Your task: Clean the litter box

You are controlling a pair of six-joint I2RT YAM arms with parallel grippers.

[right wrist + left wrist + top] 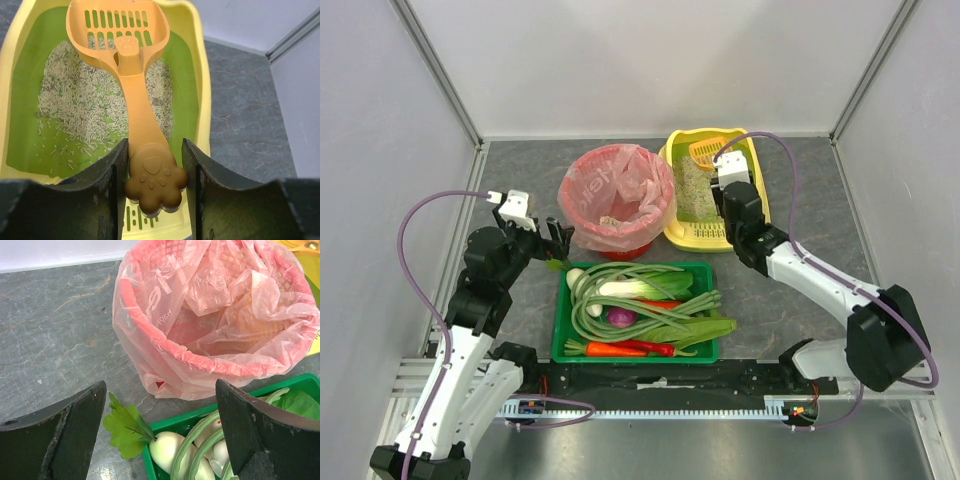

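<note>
**Ana:** Start from the near side. What is the left pincer doing?

**Bo:** Nothing for now. It hangs wide and empty over the far-left corner of the green vegetable tray. It faces the red bin with its pink bag.

**Ana:** And the right pincer?

**Bo:** It is narrowed on the paw-shaped end of the orange litter scoop. Both fingers press the handle, so I say it holds the scoop.

**Ana:** Where is the litter box?

**Bo:** On the far right part of the tabletop, beyond the tray and just beside the bin, on the bin's right. The slotted head of the scoop lies over the far end, above the grey-beige litter. I see nothing in the head. Whether it touches the litter, I cannot tell.

**Ana:** So which step is it?

**Bo:** I judge that the scoop is taken and the scooping itself is not yet done. Next, the head should go down into the litter and pass through it. Then it should rise level, so the clean grains fall through the slots, and travel left to the bin — without tipping on the way.
</note>
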